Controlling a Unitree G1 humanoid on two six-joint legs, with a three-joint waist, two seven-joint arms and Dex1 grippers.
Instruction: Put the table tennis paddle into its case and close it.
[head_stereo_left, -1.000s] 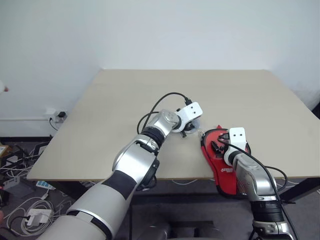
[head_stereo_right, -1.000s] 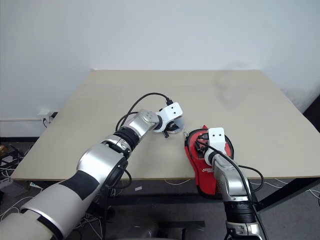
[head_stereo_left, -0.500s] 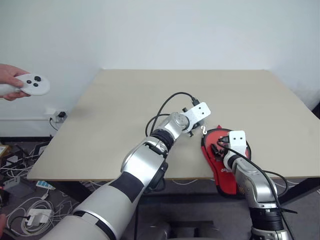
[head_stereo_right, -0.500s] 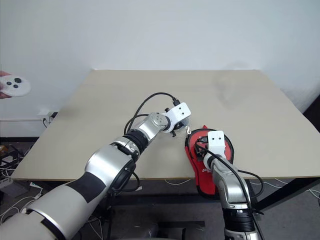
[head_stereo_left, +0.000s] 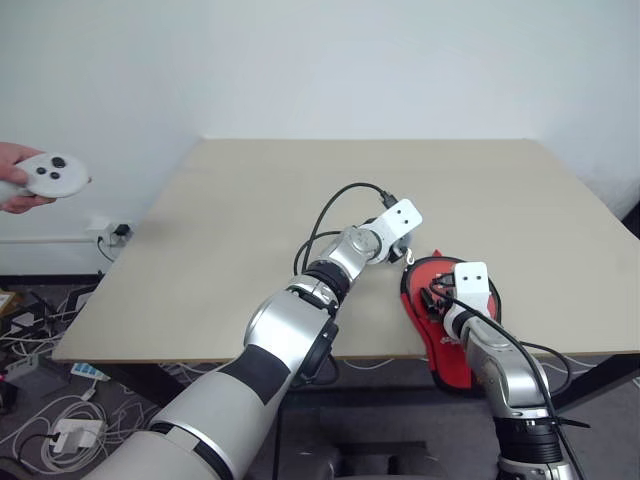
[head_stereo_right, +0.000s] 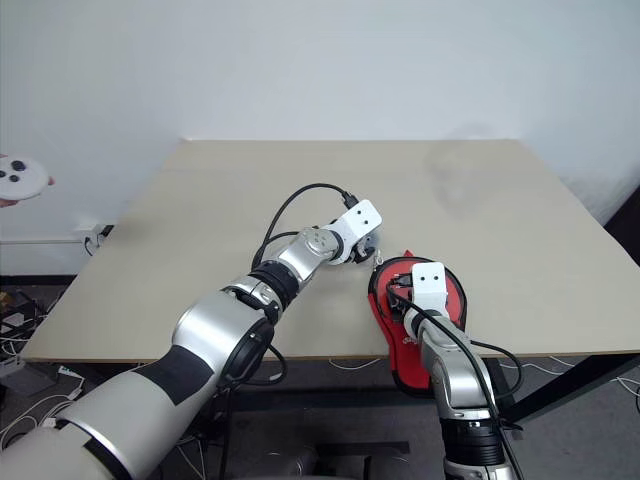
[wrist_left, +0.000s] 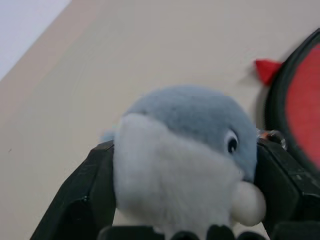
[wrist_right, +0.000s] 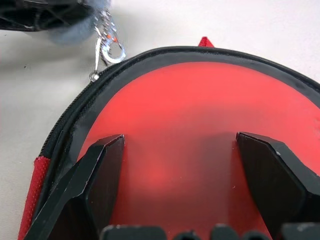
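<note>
The case (head_stereo_left: 456, 352) lies red at the table's front edge, its handle end hanging over. Inside its black zipper rim (wrist_right: 75, 115) shows a smooth red face that I take for the table tennis paddle (wrist_right: 200, 100). My right gripper (wrist_right: 181, 142) is open, its fingers spread just above that face. A silver clasp (wrist_right: 106, 50) links the zipper to a grey and white plush charm (wrist_left: 180, 150). My left gripper (wrist_left: 184, 147) is open, and the charm fills the gap between its fingers beside the case's round end. Whether the zipper is closed is hidden.
The beige table (head_stereo_left: 250, 200) stretches bare behind and to both sides of the case. At the far left a person's hand holds a white controller (head_stereo_left: 48, 176). Cables and plugs (head_stereo_left: 50, 420) lie on the floor at the lower left.
A person's hand with a white controller has come into view at the left. My left wrist has turned toward the case. The right arm has kept its place.
</note>
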